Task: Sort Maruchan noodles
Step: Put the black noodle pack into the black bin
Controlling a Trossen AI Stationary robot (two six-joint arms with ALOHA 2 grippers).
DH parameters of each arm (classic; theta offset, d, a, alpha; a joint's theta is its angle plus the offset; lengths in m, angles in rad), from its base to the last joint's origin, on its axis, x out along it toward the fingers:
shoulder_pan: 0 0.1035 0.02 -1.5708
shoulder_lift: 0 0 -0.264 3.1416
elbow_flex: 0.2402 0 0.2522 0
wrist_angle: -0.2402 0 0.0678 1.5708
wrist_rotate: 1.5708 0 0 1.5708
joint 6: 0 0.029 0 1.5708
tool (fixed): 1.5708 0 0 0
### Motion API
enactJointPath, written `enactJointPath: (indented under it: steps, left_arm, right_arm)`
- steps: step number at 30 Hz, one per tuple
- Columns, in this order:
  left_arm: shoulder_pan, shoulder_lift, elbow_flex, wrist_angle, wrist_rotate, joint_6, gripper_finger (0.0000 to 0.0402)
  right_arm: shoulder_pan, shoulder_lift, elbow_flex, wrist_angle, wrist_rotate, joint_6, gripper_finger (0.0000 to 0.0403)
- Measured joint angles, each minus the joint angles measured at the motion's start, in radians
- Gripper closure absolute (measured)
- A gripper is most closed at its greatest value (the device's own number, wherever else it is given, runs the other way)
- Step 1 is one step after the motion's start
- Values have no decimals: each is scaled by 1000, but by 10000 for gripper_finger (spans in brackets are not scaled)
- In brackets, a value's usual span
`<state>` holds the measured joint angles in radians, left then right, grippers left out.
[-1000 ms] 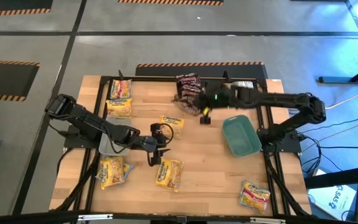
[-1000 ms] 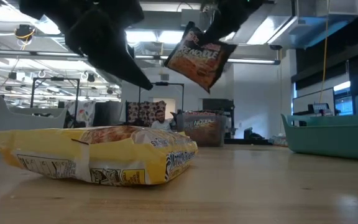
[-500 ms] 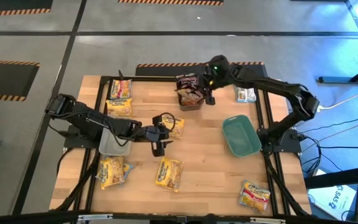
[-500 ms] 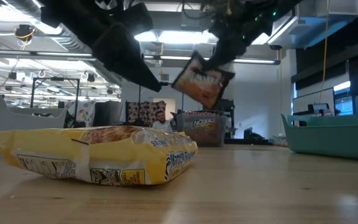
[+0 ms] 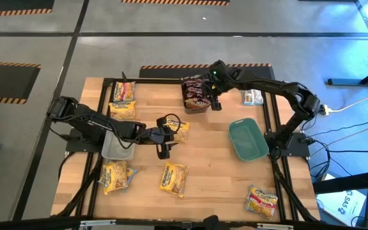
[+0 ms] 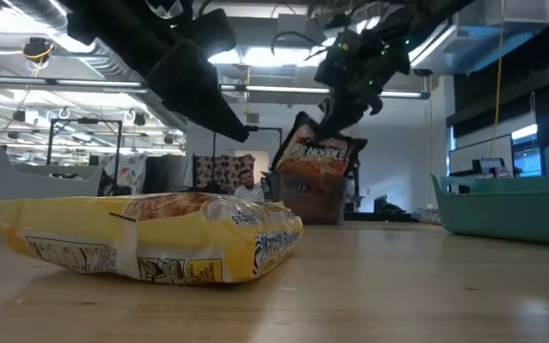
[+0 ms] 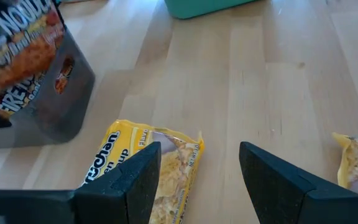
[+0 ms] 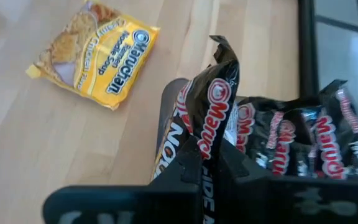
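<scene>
Six yellow Maruchan packets show on the wooden table (image 5: 209, 172) from above. Nearest the front edge, one yellow packet (image 5: 261, 200) lies by the right corner, another yellow packet (image 5: 173, 178) sits front and centre, and a third yellow packet (image 5: 117, 176) lies on the left.

Moving back, a clear grey bin (image 5: 116, 147) sits under the left arm; what it holds cannot be told. The left gripper (image 5: 163, 151) hangs low just past it, fingers (image 7: 135, 180) spread apart and empty, right beside a fourth yellow packet (image 5: 177, 128) at mid-table. Over on the right, the green dish (image 5: 248, 138) lies with nothing visible in it.

Farther back on the left, two more yellow packets (image 5: 122, 101) lie one behind the other. At the far edge, a second clear bin (image 5: 195, 103) holds several dark Maruchan packets, count unclear. The right gripper (image 5: 214, 102) is over that bin, fingers clamped on one dark packet (image 8: 207, 115), held upright above the pile. Beyond it, a silver-white packet (image 5: 252, 97) rests near the far right corner.
</scene>
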<state>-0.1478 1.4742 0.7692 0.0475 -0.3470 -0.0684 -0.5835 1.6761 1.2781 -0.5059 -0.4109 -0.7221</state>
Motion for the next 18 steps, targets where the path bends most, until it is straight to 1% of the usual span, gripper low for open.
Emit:
enactJointPath:
  steps: [5, 9, 12, 18]
  left_arm:
    - [0, 0, 0, -1, -2, 0, 188]
    - [0, 0, 0, -1, -2, 1, 188]
    - [0, 0, 0, -1, -3, 1, 188]
    - [0, 0, 0, 2, -3, 1, 188]
  right_arm:
    - [0, 51, 0, 6, 25, 11, 397]
    - [2, 75, 0, 23, 21, 39, 372]
    - [2, 90, 0, 48, 14, 65, 337]
    - [3, 138, 0, 127, -2, 124, 246]
